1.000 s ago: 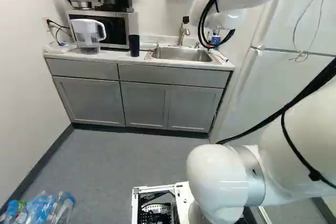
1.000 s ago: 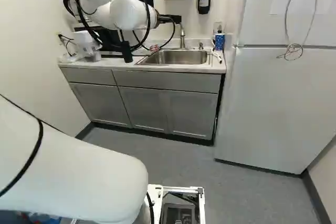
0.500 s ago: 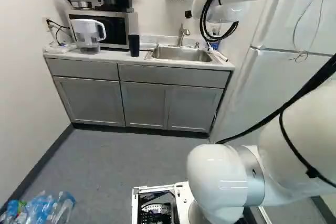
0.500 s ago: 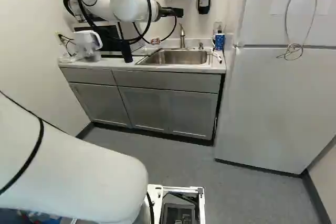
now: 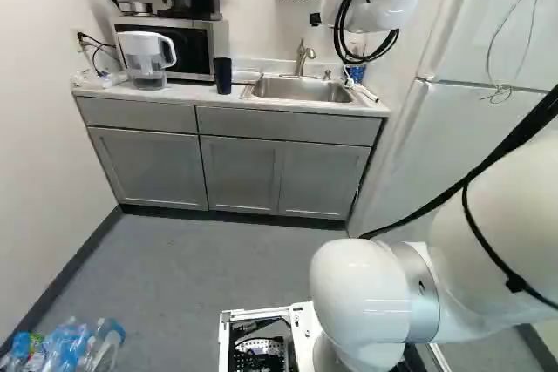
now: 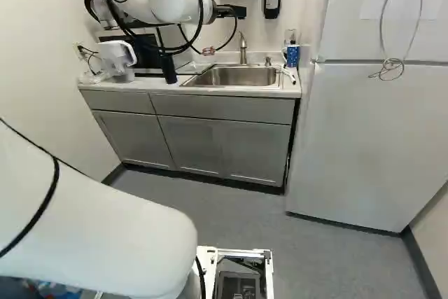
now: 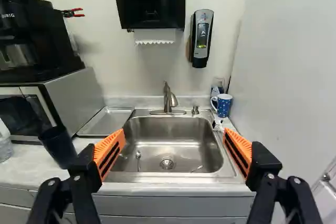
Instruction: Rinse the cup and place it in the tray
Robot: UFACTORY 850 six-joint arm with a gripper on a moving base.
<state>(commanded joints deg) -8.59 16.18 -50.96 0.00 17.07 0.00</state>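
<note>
Against the wall in the right base view, the black gripper [image 6: 231, 12] shows only in part beyond the white wrist. In the wrist view the gripper [image 7: 174, 153] stands open, its orange pads wide apart, nothing held; beyond them lies the steel sink [image 7: 167, 142] with its faucet [image 7: 169, 99]. A dark, slightly flared cup [image 7: 59, 145] stands on the counter beside the microwave, outside the fingers; the left base view shows the same cup [image 5: 223, 76] upright. A patterned blue mug [image 7: 222, 105] sits at the sink's rear corner. The shallow metal tray [image 7: 107, 121] lies between microwave and sink.
Around the sink are a microwave [image 7: 73, 98], coffee maker [image 7: 37, 40], water pitcher [image 5: 146, 58], wall-mounted towel dispenser [image 7: 149, 1] and soap dispenser [image 7: 201, 38]. A tall white fridge [image 6: 371, 124] flanks the counter. Plastic bottles [image 5: 70, 346] are near the base.
My wrist and gripper have risen a little, the faucet still showing in both base views. The base, cup and mug have stayed put, and the cables have swung with the arm.
</note>
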